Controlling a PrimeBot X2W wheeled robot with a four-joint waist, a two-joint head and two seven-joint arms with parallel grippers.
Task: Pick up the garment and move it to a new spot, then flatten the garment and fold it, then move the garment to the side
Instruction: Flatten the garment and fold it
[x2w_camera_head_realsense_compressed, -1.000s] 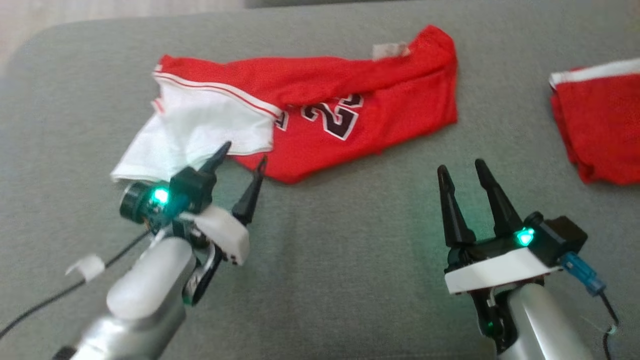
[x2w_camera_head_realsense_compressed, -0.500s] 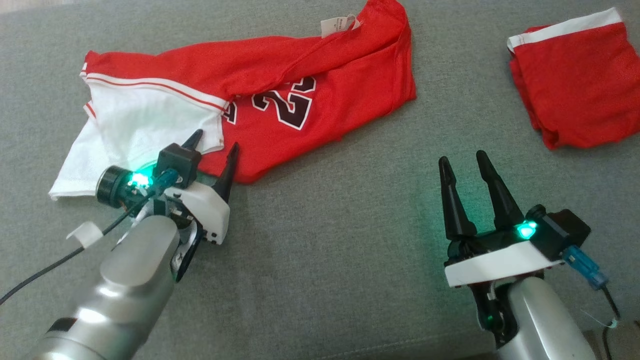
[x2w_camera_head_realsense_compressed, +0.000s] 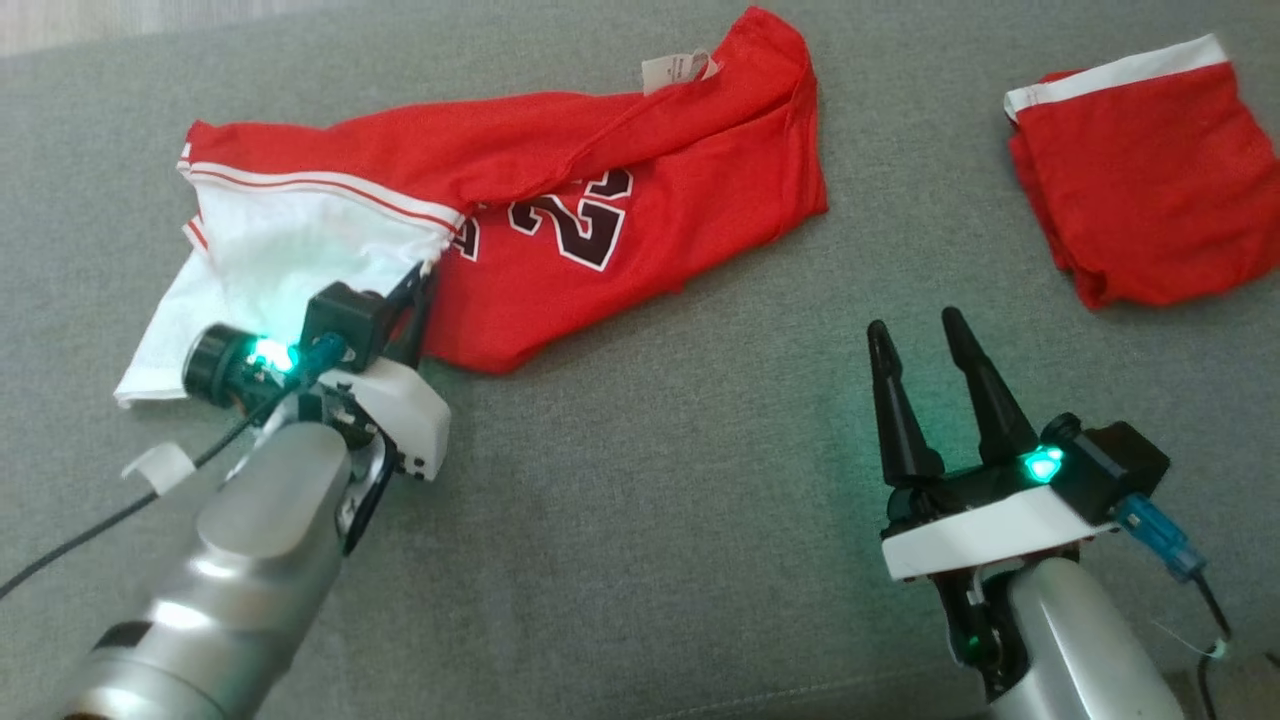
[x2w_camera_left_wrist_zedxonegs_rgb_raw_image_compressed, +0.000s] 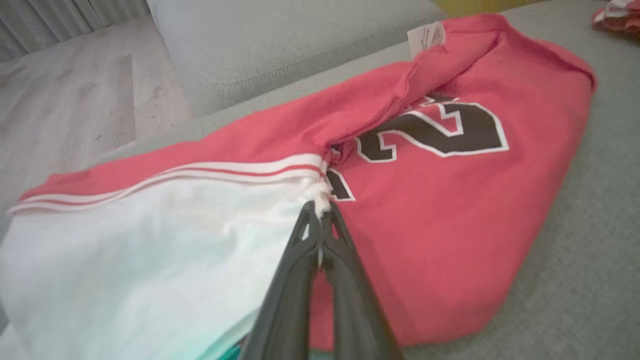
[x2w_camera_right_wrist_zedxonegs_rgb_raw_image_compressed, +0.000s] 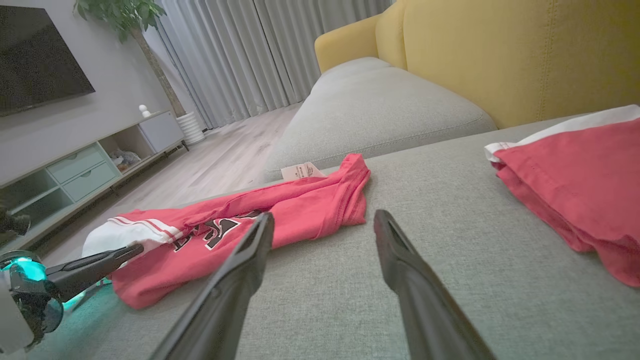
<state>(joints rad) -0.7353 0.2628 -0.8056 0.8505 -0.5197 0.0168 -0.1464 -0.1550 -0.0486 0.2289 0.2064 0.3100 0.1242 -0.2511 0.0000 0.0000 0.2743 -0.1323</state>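
Observation:
A crumpled red garment (x2w_camera_head_realsense_compressed: 640, 160) with a white panel and dark numbers lies on the grey couch cushion (x2w_camera_head_realsense_compressed: 650, 480) at upper left. My left gripper (x2w_camera_head_realsense_compressed: 424, 276) is shut on the white panel's edge, right where it meets the red cloth. The left wrist view has the garment (x2w_camera_left_wrist_zedxonegs_rgb_raw_image_compressed: 450, 200) close up, a bunch of white fabric pinched at the tips of my left gripper (x2w_camera_left_wrist_zedxonegs_rgb_raw_image_compressed: 320, 206). My right gripper (x2w_camera_head_realsense_compressed: 915, 328) hovers open and empty over bare cushion, well to the right of the garment. In the right wrist view the same gripper (x2w_camera_right_wrist_zedxonegs_rgb_raw_image_compressed: 324, 216) points toward the garment (x2w_camera_right_wrist_zedxonegs_rgb_raw_image_compressed: 300, 205).
A second red garment (x2w_camera_head_realsense_compressed: 1150, 200), folded and white-trimmed, lies at the far right, also seen as the folded red garment (x2w_camera_right_wrist_zedxonegs_rgb_raw_image_compressed: 575, 175). A yellow backrest (x2w_camera_right_wrist_zedxonegs_rgb_raw_image_compressed: 500, 55) rises behind the cushion. Wooden floor (x2w_camera_left_wrist_zedxonegs_rgb_raw_image_compressed: 75, 100) lies beyond the couch's left edge.
The left gripper's fingers have closed on the white edge of the garment, bunching it slightly. The head view has shifted. The right gripper has stayed open and in place.

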